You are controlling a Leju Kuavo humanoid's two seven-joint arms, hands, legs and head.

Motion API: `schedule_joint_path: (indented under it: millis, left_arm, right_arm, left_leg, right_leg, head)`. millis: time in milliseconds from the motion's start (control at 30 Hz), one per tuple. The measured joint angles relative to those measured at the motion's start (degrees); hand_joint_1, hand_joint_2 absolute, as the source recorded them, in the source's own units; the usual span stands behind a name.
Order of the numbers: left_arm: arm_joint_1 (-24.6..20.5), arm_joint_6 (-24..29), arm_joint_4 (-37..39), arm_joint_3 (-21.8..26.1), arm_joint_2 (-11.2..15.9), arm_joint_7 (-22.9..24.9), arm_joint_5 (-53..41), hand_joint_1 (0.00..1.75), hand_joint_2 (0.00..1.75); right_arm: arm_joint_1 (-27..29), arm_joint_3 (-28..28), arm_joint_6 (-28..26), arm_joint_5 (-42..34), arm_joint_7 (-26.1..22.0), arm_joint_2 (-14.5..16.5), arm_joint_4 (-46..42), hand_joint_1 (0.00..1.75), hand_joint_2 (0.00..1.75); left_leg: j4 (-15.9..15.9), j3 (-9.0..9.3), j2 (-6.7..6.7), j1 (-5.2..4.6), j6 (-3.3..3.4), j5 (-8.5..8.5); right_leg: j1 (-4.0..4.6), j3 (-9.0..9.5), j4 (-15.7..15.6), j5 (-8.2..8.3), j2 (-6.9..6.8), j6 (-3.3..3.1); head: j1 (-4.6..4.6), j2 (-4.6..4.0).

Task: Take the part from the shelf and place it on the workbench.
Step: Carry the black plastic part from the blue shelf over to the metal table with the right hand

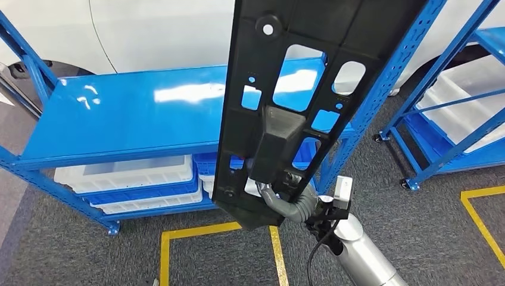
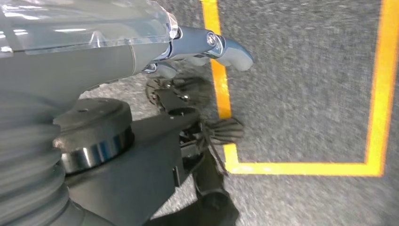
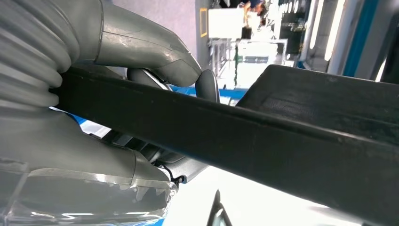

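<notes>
The right hand (image 1: 284, 189) has the part firmly in its grip, and the black plastic panel (image 1: 298, 89) stands tall in the head view, tilted a little, rising from the hand past the top of the picture. It is a long dark moulding with several cut-out windows, the blue behind showing through them. In the right wrist view the thick grey thumb (image 3: 155, 52) lies over one face of the panel's edge (image 3: 263, 136) while darker fingers (image 3: 207, 84) press from the other side, so the panel is clamped between them. The part is up in the air, in front of the blue shelf (image 1: 125, 113), whose top deck lies beyond it; white bins (image 1: 125, 173) sit on the shelf's lower level. A second blue rack (image 1: 458, 119) stands to the right with more white trays. Down low, the left hand (image 2: 207, 47) hangs over grey carpet (image 2: 306, 94) marked with yellow tape lines (image 2: 301, 168); its fingers are open with nothing in them.
</notes>
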Motion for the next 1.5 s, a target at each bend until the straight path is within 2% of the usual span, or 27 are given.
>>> schedule_joint_path:
  millis: [67, 100, 133, 200, 233, 267, 300, 367, 433, 467, 533, 600, 667, 700, 733, 767, 800, 833, 867, 900, 933, 1000, 1067, 1167, 1367, 1433, 1500]
  left_arm:
    - [0.1, 0.0, 0.0, 0.1, -0.2, 0.0, 0.2, 0.00, 1.75]
    - [0.1, 0.0, 0.0, 0.1, -0.3, 0.0, 0.2, 0.00, 1.75]
    - [0.1, 0.0, 0.0, 0.2, -0.4, 0.0, 0.2, 0.00, 1.75]
    - [0.2, 0.0, 0.0, 0.2, -0.5, 0.1, 0.2, 0.00, 1.75]
    - [0.3, 0.0, 0.0, 0.2, -0.6, 0.1, 0.1, 0.00, 1.75]
    - [0.3, 0.0, 0.0, 0.2, -0.6, 0.2, 0.1, 0.00, 1.75]
    - [0.3, 0.0, 0.0, 0.2, -0.6, 0.3, 0.1, 0.00, 1.75]
    - [0.4, 0.0, 0.0, 0.2, -0.7, 0.4, 0.1, 0.00, 1.75]
    - [0.4, 0.0, 0.0, 0.2, -0.8, 0.5, 0.1, 0.00, 1.75]
    - [0.4, 0.0, 0.0, 0.2, -0.8, 0.6, 0.1, 0.00, 1.75]
    - [0.4, 0.0, 0.0, 0.2, -0.9, 0.7, 0.1, 0.00, 1.75]
    - [0.4, 0.0, 0.0, 0.2, -0.9, 0.7, 0.1, 0.00, 1.75]
    - [0.4, 0.0, 0.0, 0.2, -0.9, 0.7, 0.0, 0.00, 1.75]
    - [0.4, 0.0, 0.0, 0.2, -0.9, 0.8, 0.0, 0.00, 1.75]
    - [0.4, 0.0, 0.0, 0.2, -0.9, 0.8, -0.1, 0.00, 1.75]
    - [0.4, 0.0, 0.0, 0.1, -0.9, 0.8, -0.2, 0.00, 1.75]
    - [0.3, 0.0, 0.0, 0.1, -0.9, 0.9, -0.3, 0.00, 1.75]
    - [0.3, 0.0, 0.0, 0.1, -0.9, 0.9, -0.3, 0.00, 1.75]
    - [0.2, 0.0, 0.0, 0.1, -1.0, 0.9, -0.3, 0.00, 1.75]
    - [0.1, 0.0, 0.0, 0.1, -1.0, 1.0, -0.3, 0.00, 1.75]
    - [-0.1, 0.0, 0.0, 0.1, -1.0, 1.0, -0.3, 0.00, 1.75]
    - [-0.3, 0.0, 0.0, 0.0, -1.0, 1.0, -0.4, 0.00, 1.75]
    - [-0.1, 0.0, 0.0, 0.0, -1.1, 1.0, -0.4, 0.00, 1.75]
    - [0.1, 0.0, 0.0, 0.0, -1.1, 1.1, -0.4, 0.00, 1.75]
    - [0.1, 0.0, 0.0, 0.0, -1.1, 1.2, -0.4, 0.00, 1.75]
    - [0.1, 0.0, 0.0, 0.0, -1.1, 1.1, -0.4, 0.00, 1.75]
    - [0.1, 0.0, 0.0, 0.0, -1.1, 1.1, -0.4, 0.00, 1.75]
  right_arm:
    - [-0.2, -0.1, 0.1, 0.0, 0.1, 0.1, 0.0, 1.75, 1.75]
    - [-0.2, -0.2, 0.1, 0.0, 0.1, 0.1, 0.0, 1.75, 1.75]
    - [-0.2, -0.3, 0.1, -0.1, 0.1, 0.1, 0.0, 1.75, 1.75]
    - [0.0, -0.5, 0.1, -0.1, 0.1, 0.1, 0.0, 1.75, 1.75]
    - [0.1, -0.6, 0.1, -0.1, 0.1, 0.1, 0.0, 1.75, 1.75]
    - [0.3, -0.7, 0.1, -0.1, 0.1, 0.1, 0.0, 1.75, 1.75]
    - [0.5, -0.8, 0.1, -0.1, 0.1, 0.1, -0.1, 1.75, 1.75]
    - [0.7, -1.1, 0.0, -0.1, 0.1, 0.1, -0.2, 1.75, 1.75]
    - [0.8, -1.4, 0.0, -0.1, 0.1, 0.1, -0.7, 1.75, 1.75]
    - [0.8, -1.5, 0.0, -0.1, 0.1, 0.1, -0.9, 1.75, 1.75]
    - [1.0, -1.7, -0.2, 0.0, 0.2, 0.1, -1.2, 1.75, 1.75]
    - [1.1, -1.7, -0.4, 0.1, 0.3, 0.1, -1.4, 1.75, 1.75]
    - [1.3, -1.8, -0.5, 0.2, 0.4, 0.1, -1.6, 1.75, 1.75]
    - [1.4, -1.9, -0.6, 0.2, 0.4, 0.1, -1.7, 1.75, 1.75]
    - [1.6, -2.0, -0.7, 0.2, 0.5, 0.1, -1.8, 1.75, 1.75]
    - [1.9, -2.0, -0.7, 0.2, 0.5, 0.1, -2.0, 1.75, 1.75]
    - [2.1, -2.1, -0.7, 0.2, 0.5, 0.1, -2.1, 1.75, 1.75]
    - [2.2, -2.2, -0.7, 0.3, 0.5, 0.1, -2.2, 1.75, 1.75]
    - [2.3, -2.2, -0.7, 0.3, 0.5, 0.1, -2.4, 1.75, 1.75]
    - [2.4, -2.4, -0.7, 0.3, 0.5, 0.1, -2.6, 1.75, 1.75]
    - [2.5, -2.6, -0.7, 0.3, 0.6, 0.1, -2.9, 1.75, 1.75]
    - [2.7, -2.9, -0.7, 0.4, 0.6, 0.1, -3.3, 1.75, 1.75]
    - [3.0, -3.0, -0.8, 0.5, 0.6, 0.1, -3.6, 1.75, 1.75]
    - [3.6, -3.1, -1.0, 0.6, 0.7, 0.0, -3.6, 1.75, 1.75]
    - [3.7, -3.1, -1.0, 0.6, 0.7, 0.0, -3.7, 1.75, 1.75]
    - [3.8, -3.3, -1.0, 0.7, 0.7, 0.0, -3.7, 1.75, 1.75]
    - [4.1, -3.4, -1.0, 0.8, 0.8, 0.0, -3.9, 1.75, 1.75]
  left_leg:
    - [-0.7, -0.67, 0.19, 0.03, 0.58, 1.42]
    - [-1.0, -1.15, 0.33, 0.15, 0.98, 2.21]
    - [-1.2, -1.80, 0.47, 0.28, 1.30, 3.07]
    - [-1.1, -3.59, 0.57, 0.25, 1.57, 4.53]
    - [-1.0, -4.60, 0.61, 0.25, 1.52, 5.24]
    - [-0.8, -5.64, 0.66, 0.26, 1.44, 5.91]
    - [-0.6, -6.70, 0.71, 0.31, 1.30, 6.51]
    - [0.3, -8.70, 0.76, 0.44, 0.90, 7.49]
    - [1.2, -10.16, 0.75, 0.39, 0.28, 8.23]
    - [1.5, -10.52, 0.76, 0.36, -0.04, 8.61]
    - [1.4, -10.83, 0.76, 0.37, -0.74, 9.55]
    - [2.5, -11.53, 0.64, 0.54, -1.38, 8.18]
    - [7.4, -13.12, 0.54, 0.75, -1.91, 2.79]
    - [11.1, -13.96, 0.54, 0.82, -2.12, -0.12]
    - [14.7, -14.54, 0.55, 0.90, -2.31, -2.02]
    - [17.2, -14.50, 0.55, 0.96, -2.43, -2.43]
    - [18.2, -13.70, 0.55, 1.02, -2.47, -1.57]
    - [17.2, -11.96, 0.54, 1.05, -2.40, 0.02]
    - [14.4, -9.34, 0.51, 1.07, -2.22, 1.47]
    - [10.2, -6.10, 0.44, 1.02, -1.96, 1.77]
    - [5.8, -3.08, 0.34, 0.93, -1.68, 1.30]
    - [0.4, -0.04, 0.12, 0.60, -1.17, 0.02]
    - [-0.4, -0.54, 0.18, 0.46, -0.54, 0.78]
    - [-0.7, -1.19, 0.59, 0.74, 0.25, 2.08]
    - [-0.7, -1.28, 0.60, 0.72, 0.32, 2.21]
    - [-0.7, -1.81, 0.61, 0.66, 0.70, 2.63]
    - [-0.6, -3.07, 0.64, 0.48, 1.09, 3.57]
  right_leg:
    - [-0.28, -0.35, -0.1, 0.11, 0.04, 0.75]
    - [-0.34, -0.81, 0.8, -1.34, 0.10, 1.05]
    - [-0.41, -1.49, 2.9, -3.89, 0.15, 1.35]
    - [-0.69, -3.19, 9.9, -9.83, 0.18, 1.87]
    - [-0.82, -3.71, 13.5, -11.34, 0.18, 2.12]
    - [-0.94, -3.65, 15.9, -11.34, 0.17, 2.34]
    - [-1.06, -2.74, 16.5, -10.13, 0.17, 2.51]
    - [-1.27, 2.05, 11.7, -7.40, 0.13, 2.64]
    - [-1.11, 7.75, 3.7, -8.16, 0.18, 2.22]
    - [-0.96, 9.28, 1.2, -9.04, 0.27, 1.85]
    - [-0.78, 9.36, 0.0, -9.13, 0.42, 0.86]
    - [-0.92, 8.47, -0.1, -7.91, 0.25, -0.10]
    - [-1.00, 7.07, -0.3, -6.49, 0.06, -0.79]
    - [-0.95, 6.23, -0.2, -5.82, 0.06, -0.94]
    - [-0.90, 5.34, -0.2, -5.14, 0.06, -0.96]
    - [-0.85, 4.41, -0.1, -4.46, 0.06, -0.92]
    - [-0.81, 3.46, 0.0, -3.80, 0.06, -0.84]
    - [-0.79, 2.53, 0.1, -3.15, 0.08, -0.73]
    - [-0.78, 1.69, 0.2, -2.52, 0.12, -0.56]
    - [-0.72, 1.00, 0.3, -1.96, 0.16, -0.34]
    - [-0.66, 0.50, 0.4, -1.40, 0.16, -0.06]
    - [-0.68, 0.05, 0.1, -0.20, 0.11, 0.63]
    - [-0.93, -0.24, -0.3, 0.71, 0.14, 1.33]
    - [-1.09, -0.94, 0.3, -0.41, 0.29, 1.91]
    - [-1.08, -1.05, 0.5, -0.88, 0.27, 1.95]
    - [-1.07, -1.59, 2.6, -3.54, 0.22, 2.03]
    - [-1.05, -2.88, 8.3, -8.54, 0.19, 2.12]
  head:
    - [0.00, 0.00]
    - [0.01, 0.00]
    - [0.01, 0.00]
    - [0.02, 0.00]
    - [0.02, 0.00]
    - [0.02, 0.00]
    - [0.02, 0.00]
    - [0.02, 0.00]
    - [0.02, 0.00]
    - [0.01, 0.00]
    - [0.00, 0.00]
    - [0.00, 0.00]
    - [0.00, 0.00]
    - [0.00, 0.00]
    - [-0.01, 0.00]
    - [-0.01, 0.00]
    - [-0.01, 0.00]
    - [-0.01, 0.00]
    - [-0.01, 0.00]
    - [-0.01, 0.00]
    - [-0.01, 0.00]
    - [-0.01, 0.00]
    - [-0.01, 0.00]
    - [-0.01, 0.00]
    - [-0.01, 0.00]
    - [0.00, 0.00]
    - [0.01, 0.00]
